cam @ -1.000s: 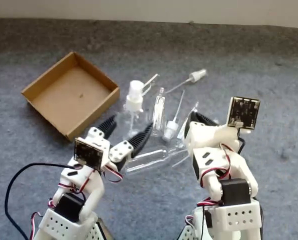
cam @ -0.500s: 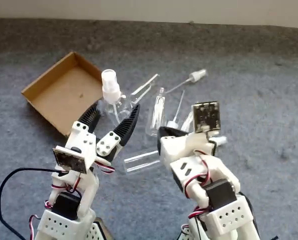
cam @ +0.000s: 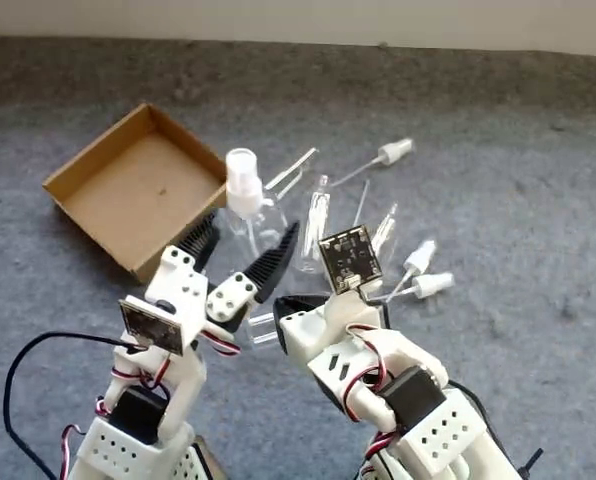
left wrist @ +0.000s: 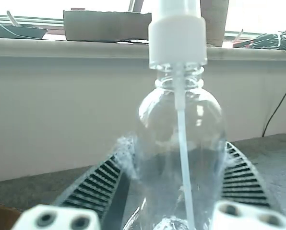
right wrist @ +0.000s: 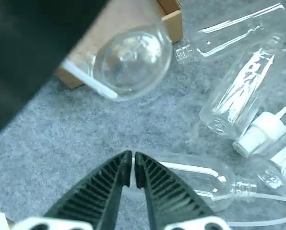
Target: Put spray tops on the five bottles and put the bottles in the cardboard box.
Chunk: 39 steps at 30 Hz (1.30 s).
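- 2 arms stand at the near edge of the table, which has a grey cover.
- The left gripper (cam: pixel 240 252) is closed around a round clear bottle (cam: pixel 248 215) and holds it upright, lifted above the cover. In the left wrist view the 2 black fingers (left wrist: pixel 97 189) press on the sides of this bottle (left wrist: pixel 181 129).
- A white spray top (cam: pixel 242 178) sits on the neck of the held bottle, and its thin tube runs down inside.
- The held bottle is just beside the right corner of the cardboard box (cam: pixel 96 142), outside its wall.
- The cardboard box lies open towards the far left corner of the table.
- The right gripper (right wrist: pixel 132 160) has its jaws almost together, with only a thin slit between them, and it holds nothing. It hangs over a lying bottle (right wrist: pixel 203 179) in the middle of the table.
- 3 more clear bottles (cam: pixel 316 225) (cam: pixel 383 235) lie in the middle of the table.
- 3 loose spray tops (cam: pixel 396 152) (cam: pixel 419 257) (cam: pixel 434 285) lie to the right of these bottles.
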Tool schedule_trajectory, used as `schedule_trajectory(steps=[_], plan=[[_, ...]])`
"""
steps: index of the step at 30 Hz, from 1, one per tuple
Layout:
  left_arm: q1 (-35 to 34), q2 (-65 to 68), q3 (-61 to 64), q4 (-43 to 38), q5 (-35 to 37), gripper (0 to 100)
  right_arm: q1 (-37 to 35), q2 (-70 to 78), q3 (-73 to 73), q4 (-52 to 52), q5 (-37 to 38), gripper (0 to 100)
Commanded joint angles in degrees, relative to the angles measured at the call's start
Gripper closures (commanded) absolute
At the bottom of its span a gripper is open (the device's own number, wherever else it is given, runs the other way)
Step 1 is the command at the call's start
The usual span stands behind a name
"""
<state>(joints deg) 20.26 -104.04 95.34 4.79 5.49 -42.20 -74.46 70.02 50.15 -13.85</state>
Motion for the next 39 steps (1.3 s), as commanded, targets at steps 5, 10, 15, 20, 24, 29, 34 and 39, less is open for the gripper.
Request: schedule_trajectory(steps=[5, 10, 15, 20, 24, 29, 34, 39], plan=[[2.8, -0.9, -3.3, -1.8, 0.7, 81, -0.9, -4.7, -0.7, -1.6, 0.6, 99.3], [2.9, -0.9, -3.6, -1.8, 0.7, 81, -0.9, -21.0, 4.8, -1.6, 1.5, 99.3], [3.0, -0.9, -3.4, -1.8, 0.7, 81, -0.7, -31.5, 13.6, -1.7, 8.5, 99.3], [5.4, -0.9, -3.0, -1.8, 0.7, 81, -1.2, -30.0, 17.3, -8.5, 8.5, 99.3], [7.6, -0.9, -0.7, -1.8, 0.7, 81, -3.2, -31.2, 19.7, -10.8, 8.5, 99.3], [10.2, -0.9, -0.3, -1.8, 0.7, 81, -5.2, -31.2, 20.7, -10.9, 8.5, 99.3], [10.2, -0.9, 0.8, -1.8, 0.7, 81, 0.3, -31.2, 20.5, -12.0, 8.6, 99.3], [10.2, -0.9, 1.7, -1.7, 0.7, 81, 7.0, -31.2, 21.1, -18.7, 8.6, 99.3]])
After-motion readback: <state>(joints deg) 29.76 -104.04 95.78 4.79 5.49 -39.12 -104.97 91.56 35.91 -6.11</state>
